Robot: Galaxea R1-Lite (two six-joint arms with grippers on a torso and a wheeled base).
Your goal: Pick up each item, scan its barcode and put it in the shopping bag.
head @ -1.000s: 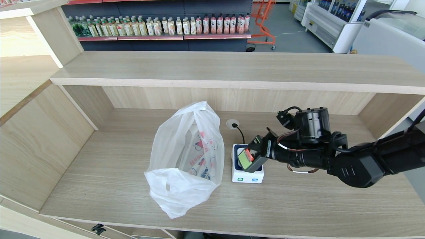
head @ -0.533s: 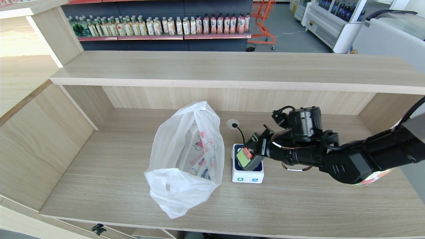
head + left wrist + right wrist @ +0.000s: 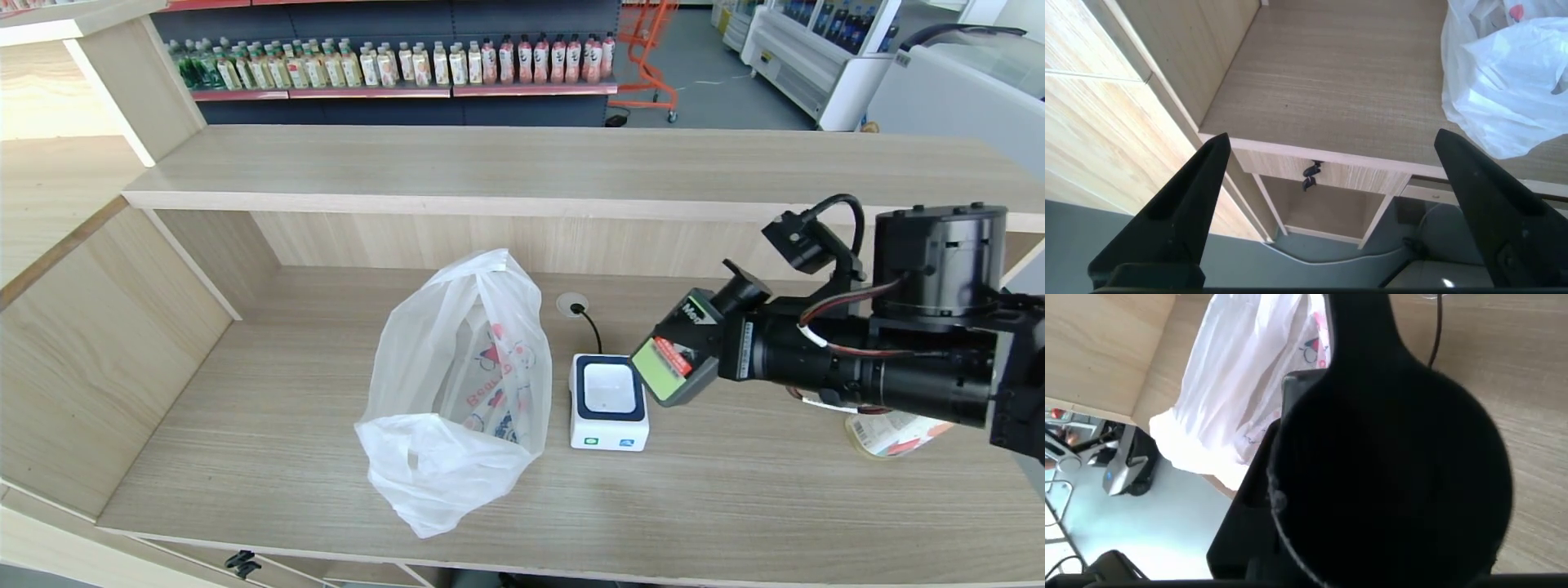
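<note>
The right gripper (image 3: pixel 700 359) hangs raised above the wooden counter (image 3: pixel 735 506), closed on a dark package (image 3: pixel 668 369) whose green face carries a red stripe. The package hides most of the fingers, which stand partly open around it. Seen from the head camera, the package sits at about 2 o'clock of the barcode scanner (image 3: pixel 609 402), off its window and clear of the counter, with its green face tilted toward the scanner side. The scanner is a white block with a dark blue frame around a pale window. It stands just beside the white plastic shopping bag (image 3: pixel 449 408), at the bag's 3 o'clock. A black cable (image 3: pixel 592 331) runs from the scanner toward 11 o'clock into a round grommet (image 3: pixel 571 305) in the counter. The bag stands open-mouthed and slumped, and red print (image 3: pixel 490 384) shows on its wall. At 3 o'clock of the scanner, well apart, a labelled container (image 3: pixel 894 433) rests on the counter, half hidden under the right arm. The left gripper (image 3: pixel 1333 139) hovers over the counter's front edge with its two dark fingers spread wide and nothing between them. A corner of the bag lies off to one side of it.
</note>
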